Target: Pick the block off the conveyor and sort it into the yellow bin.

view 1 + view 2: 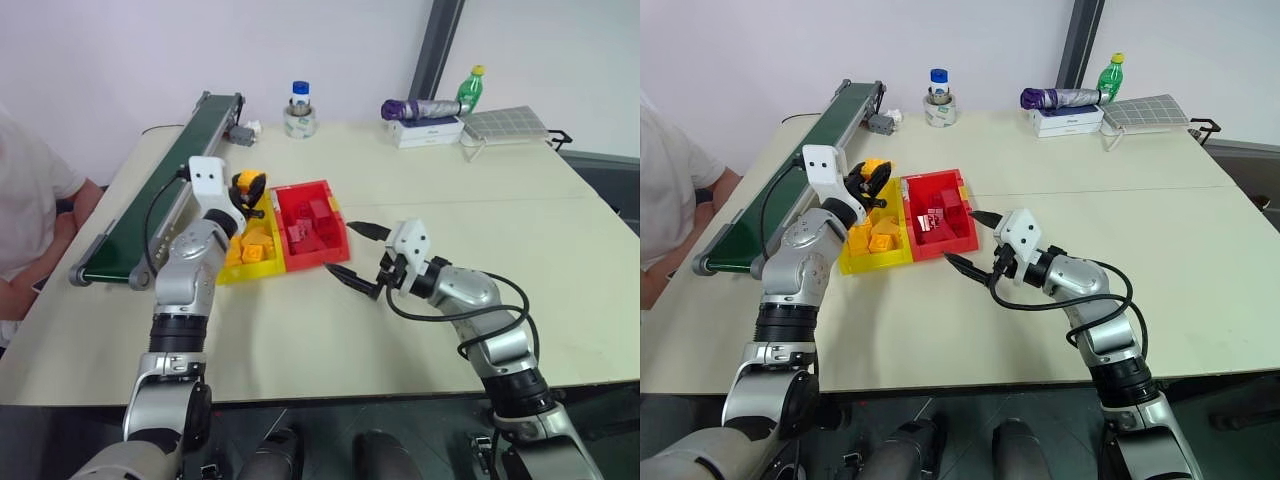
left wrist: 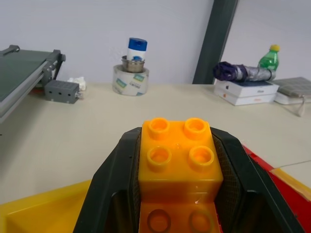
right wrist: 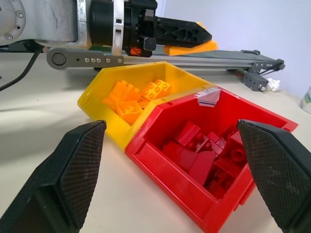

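The small yellow-orange studded plastic block (image 2: 178, 160) is clamped in the left gripper (image 1: 248, 187) above the bright yellow rectangular plastic bin (image 1: 262, 268), at its twelve o'clock end. A release over the bin is judged to be called for next. The right gripper (image 1: 356, 254) is held wide apart, empty.

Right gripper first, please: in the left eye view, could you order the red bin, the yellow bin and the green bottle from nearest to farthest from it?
From the right gripper:
1. Red bin, just beside it.
2. Yellow bin, beyond the red one.
3. Green bottle, at the table's far edge.

Orange block (image 2: 179, 158), yellow bin (image 3: 104, 90), dark green conveyor (image 1: 165, 185).
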You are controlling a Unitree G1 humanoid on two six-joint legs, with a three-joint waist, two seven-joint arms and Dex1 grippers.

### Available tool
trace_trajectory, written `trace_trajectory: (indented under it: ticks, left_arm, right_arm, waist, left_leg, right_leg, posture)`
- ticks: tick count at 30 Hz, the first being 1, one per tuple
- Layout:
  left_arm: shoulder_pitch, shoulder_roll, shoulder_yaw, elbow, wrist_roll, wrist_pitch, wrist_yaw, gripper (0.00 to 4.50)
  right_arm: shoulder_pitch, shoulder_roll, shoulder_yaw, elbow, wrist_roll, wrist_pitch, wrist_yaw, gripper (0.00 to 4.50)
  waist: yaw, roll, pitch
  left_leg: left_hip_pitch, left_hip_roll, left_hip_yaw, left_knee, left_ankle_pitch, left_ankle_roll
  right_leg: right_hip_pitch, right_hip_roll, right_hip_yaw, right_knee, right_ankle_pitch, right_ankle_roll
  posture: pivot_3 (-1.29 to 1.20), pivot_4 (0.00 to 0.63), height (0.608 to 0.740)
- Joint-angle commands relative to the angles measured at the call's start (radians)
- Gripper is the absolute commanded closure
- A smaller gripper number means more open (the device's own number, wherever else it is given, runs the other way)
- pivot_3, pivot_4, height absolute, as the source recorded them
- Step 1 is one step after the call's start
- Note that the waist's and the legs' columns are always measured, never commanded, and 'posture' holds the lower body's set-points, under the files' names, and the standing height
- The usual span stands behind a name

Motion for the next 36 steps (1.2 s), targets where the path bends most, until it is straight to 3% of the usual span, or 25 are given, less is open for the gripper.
trace_trajectory:
  ticks: [1, 5, 11, 12, 17, 21, 25, 28, 33, 36]
  left_arm:
    - [-0.003, 0.011, 0.010, -0.015, 0.023, -0.011, 0.030, 3.15]
    - [-0.007, 0.025, 0.037, 0.016, 0.058, -0.034, 0.086, 3.15]
    - [-0.004, 0.022, 0.046, 0.005, 0.035, -0.027, 0.055, 0.23]
    - [0.000, 0.018, 0.048, -0.009, 0.021, -0.025, 0.037, 0.03]
    - [0.058, 0.045, 0.036, -0.130, -0.016, -0.048, -0.084, 0.03]
    - [0.124, 0.068, 0.111, -0.255, -0.179, 0.119, -0.128, 0.03]
    - [0.236, 0.181, 0.105, -0.402, -0.197, 0.203, -0.179, 0.03]
    - [0.310, 0.251, 0.173, -0.495, -0.304, 0.275, -0.234, 0.03]
    - [0.444, 0.409, 0.180, -0.498, -0.281, 0.314, -0.326, 0.03]
    - [0.491, 0.447, 0.197, -0.480, -0.324, 0.334, -0.387, 0.03]
  right_arm:
    - [0.005, -0.006, -0.016, -0.068, 0.004, -0.004, -0.010, 0.00]
    - [0.009, -0.005, -0.015, -0.072, 0.004, -0.002, -0.014, 0.00]
    - [0.002, -0.001, -0.010, -0.063, 0.003, -0.005, -0.013, 0.00]
    - [0.000, -0.001, -0.010, -0.061, 0.004, -0.005, -0.012, 0.00]
    - [0.000, -0.002, -0.008, -0.062, 0.003, -0.004, -0.008, 0.00]
    - [0.007, -0.013, -0.013, -0.067, 0.005, -0.004, -0.002, 0.00]
    - [0.008, -0.022, -0.016, -0.068, 0.009, -0.002, 0.005, 0.00]
    - [-0.001, -0.025, -0.014, -0.061, 0.011, -0.002, 0.013, 0.00]
    - [-0.003, -0.024, -0.012, -0.059, 0.006, -0.004, 0.019, 0.00]
    - [0.001, -0.021, -0.008, -0.060, 0.005, -0.005, 0.021, 0.00]
  waist:
    - [0.003, 0.000, 0.000]
    - [0.004, 0.000, 0.000]
    - [0.003, 0.000, 0.000]
    - [0.004, 0.000, 0.000]
    - [0.001, 0.000, 0.000]
    - [-0.001, 0.000, 0.000]
    - [-0.003, 0.000, 0.000]
    - [0.001, 0.000, 0.000]
    - [0.003, 0.001, 0.000]
    - [0.004, 0.001, 0.000]
  left_leg:
    - [0.000, 0.000, 0.000, 0.000, 0.000, 0.000]
    - [0.000, 0.000, 0.000, 0.000, 0.000, 0.000]
    - [0.000, 0.000, 0.000, 0.000, 0.000, 0.000]
    - [0.000, 0.000, 0.000, 0.000, 0.000, 0.000]
    - [0.000, 0.000, 0.000, 0.000, 0.000, 0.000]
    - [0.000, 0.000, 0.000, 0.000, 0.000, 0.000]
    - [0.000, 0.000, 0.000, 0.000, 0.000, 0.000]
    - [0.000, 0.000, 0.000, 0.000, -0.001, -0.002]
    - [0.001, 0.000, 0.000, -0.001, -0.001, -0.002]
    - [0.000, 0.000, 0.000, -0.001, -0.001, -0.002]
  right_leg:
    - [0.000, 0.000, 0.000, 0.000, 0.000, 0.000]
    - [0.000, 0.000, 0.000, 0.000, 0.000, 0.000]
    - [0.000, 0.000, 0.000, 0.000, 0.000, 0.000]
    - [0.000, 0.000, 0.000, 0.000, 0.000, 0.000]
    - [0.000, 0.000, 0.000, 0.000, 0.000, 0.000]
    - [0.000, 0.000, 0.000, 0.000, 0.000, 0.000]
    - [-0.001, 0.000, 0.001, 0.000, 0.000, 0.000]
    - [0.000, 0.000, 0.001, 0.000, 0.000, -0.001]
    - [0.000, 0.000, 0.002, 0.000, -0.002, -0.005]
    - [0.000, 0.000, 0.002, 0.000, -0.003, -0.005]
  posture:
    - [0.00, 0.150, 0.740]
    - [0.00, 0.150, 0.740]
    - [0.00, 0.150, 0.740]
    - [0.00, 0.150, 0.740]
    - [0.00, 0.150, 0.740]
    - [0.00, 0.150, 0.740]
    - [0.00, 0.150, 0.740]
    - [0.00, 0.150, 0.740]
    - [0.00, 0.150, 0.740]
    - [0.00, 0.150, 0.740]
